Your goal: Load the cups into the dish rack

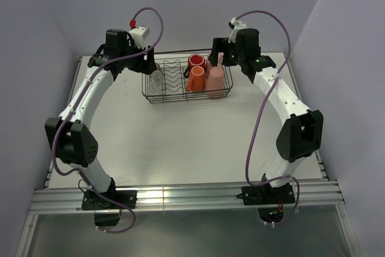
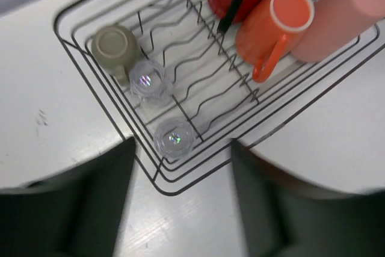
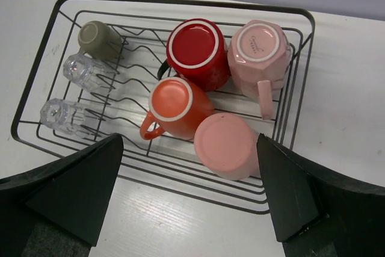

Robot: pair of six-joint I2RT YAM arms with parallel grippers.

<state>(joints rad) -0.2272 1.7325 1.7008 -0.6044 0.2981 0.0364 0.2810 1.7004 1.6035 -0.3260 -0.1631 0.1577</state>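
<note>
Apparently the loading is done: all seven cups [image 1: 196, 80] sit mouth-down inside the dish rack [image 3: 180, 1], with the pale pink mug [image 3: 260, 49], red mug [image 3: 194, 49], orange mug [image 3: 174, 103] and salmon tumbler [image 3: 227, 145] on one side of the prongs [image 3: 129, 76] and the grey-olive mug [image 3: 96, 37] and two clear glasses [image 3: 81, 70] on the other. The left gripper [image 2: 181, 146] and right gripper [image 3: 187, 142] hover above the rack, fingers spread wide, holding and touching nothing, so the next move probably calls only for lifting away clear of the wires
</note>
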